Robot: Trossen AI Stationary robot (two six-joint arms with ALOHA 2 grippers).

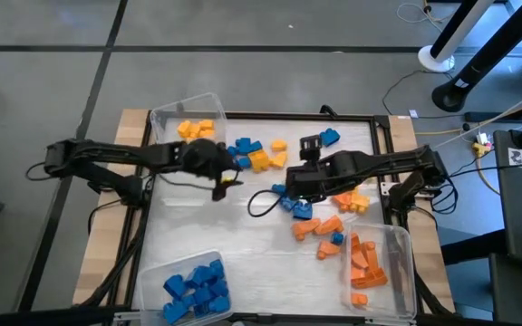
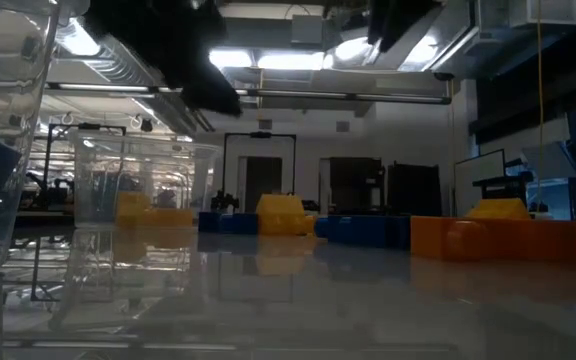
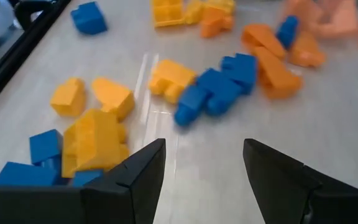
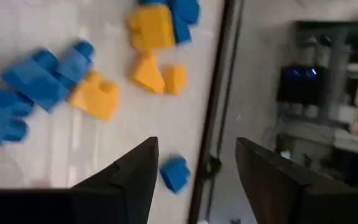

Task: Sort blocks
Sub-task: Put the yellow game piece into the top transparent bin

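Observation:
Loose blue, yellow and orange blocks (image 1: pixel 308 210) lie scattered on the white table top. My left gripper (image 1: pixel 228 178) hovers open above the middle left. In its wrist view its open fingers (image 3: pixel 204 162) frame bare table short of a blue cluster (image 3: pixel 219 90) and a yellow block (image 3: pixel 169 78). My right gripper (image 1: pixel 304 172) hangs open above the centre, high over the table. Its wrist view (image 4: pixel 197 162) looks down on a blue block (image 4: pixel 174 174) by the far rail and a yellow one (image 4: pixel 98 93). Neither gripper holds anything.
Three clear bins stand on the table: yellow blocks at the far left (image 1: pixel 193 127), blue ones at the near left (image 1: pixel 193 288), orange ones at the near right (image 1: pixel 370 263). A black frame rail (image 1: pixel 297 116) borders the table. A black cable (image 1: pixel 261 201) loops below the right arm.

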